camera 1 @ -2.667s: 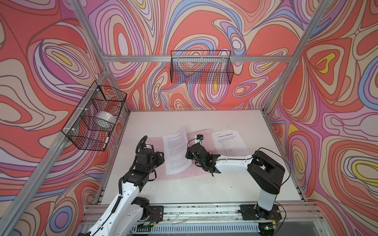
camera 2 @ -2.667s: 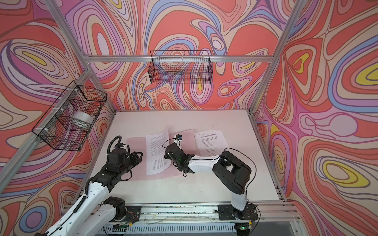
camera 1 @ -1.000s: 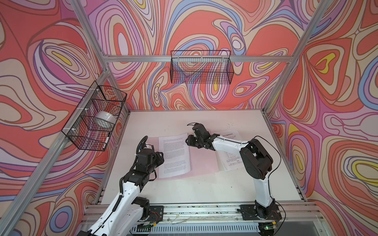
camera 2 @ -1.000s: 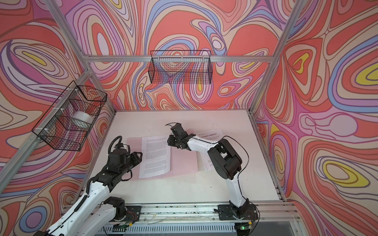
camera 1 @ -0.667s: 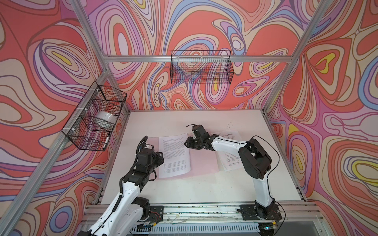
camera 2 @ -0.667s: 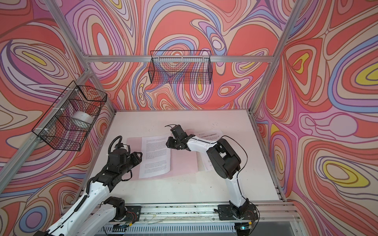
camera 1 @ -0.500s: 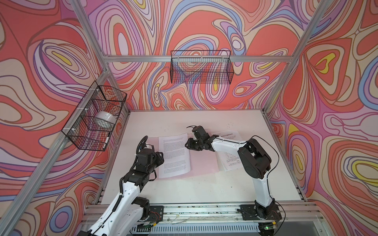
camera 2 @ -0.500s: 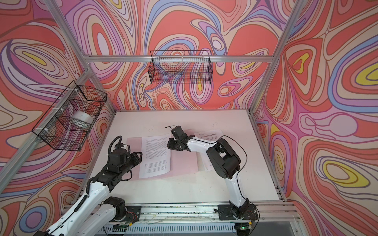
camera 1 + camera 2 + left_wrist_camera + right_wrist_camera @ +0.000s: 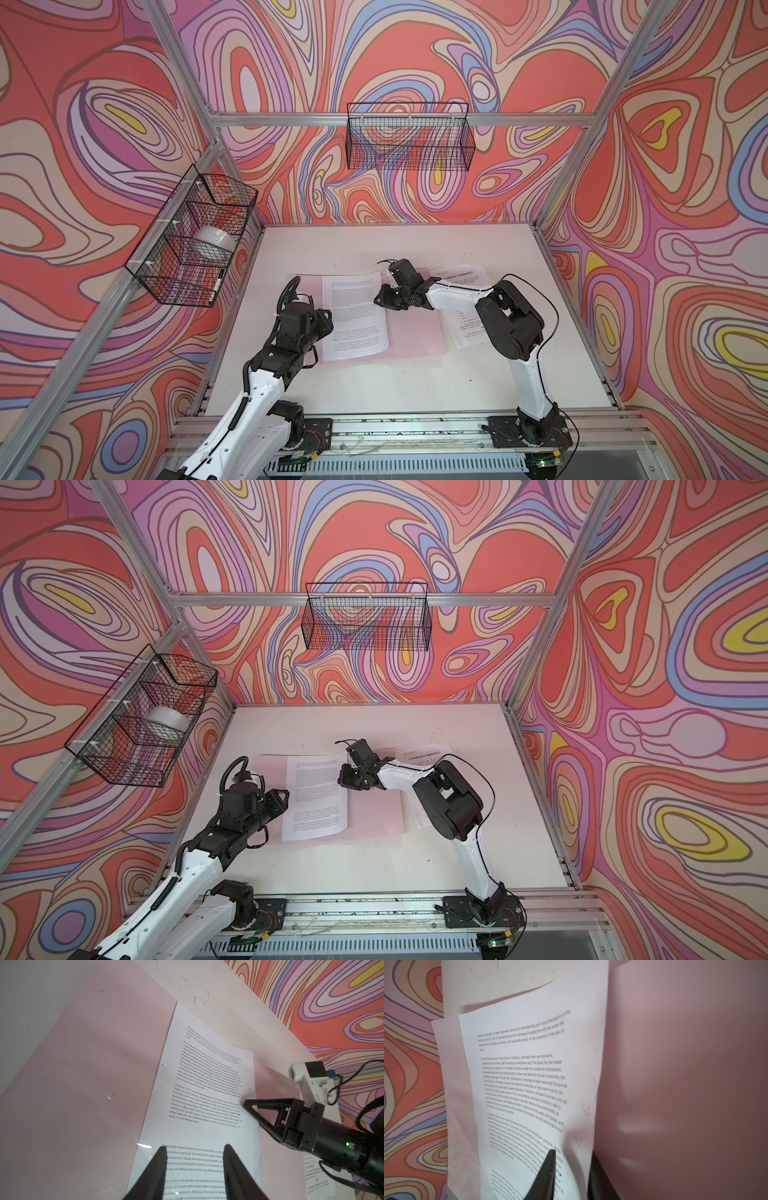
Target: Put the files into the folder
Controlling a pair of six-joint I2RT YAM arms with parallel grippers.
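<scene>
Fingers (image 9: 547, 1172) of the right gripper (image 9: 572, 1157) are straddling the right-hand edge of a white paper sheet printed with dense black paragraphs (image 9: 525, 1084). One finger is resting over the text and the other is sitting behind the edge, and only the right wrist view shows this. A gap is showing between them, so I cannot tell whether they are pinching the paper. The left wrist view is catching this gripper (image 9: 247, 1104) side-on, with a single triangular finger at the sheet (image 9: 207, 1088).

In both top views the sheet (image 9: 355, 316) (image 9: 316, 800) is lying on the left part of the thin pale-pink flat folder (image 9: 415, 336) (image 9: 374, 816), which is lying open on the white table (image 9: 374, 249). The sheet's far edge is reaching just past the folder (image 9: 83, 1084).

The left gripper (image 9: 195, 1147) (image 9: 326, 320) is hovering over the sheet's near text with its fingers spread, gripping nothing.

A second white sheet with a heading and a list (image 9: 461, 274) (image 9: 419, 752) is lying just beside the folder's right edge, partly hidden by the right arm.
</scene>
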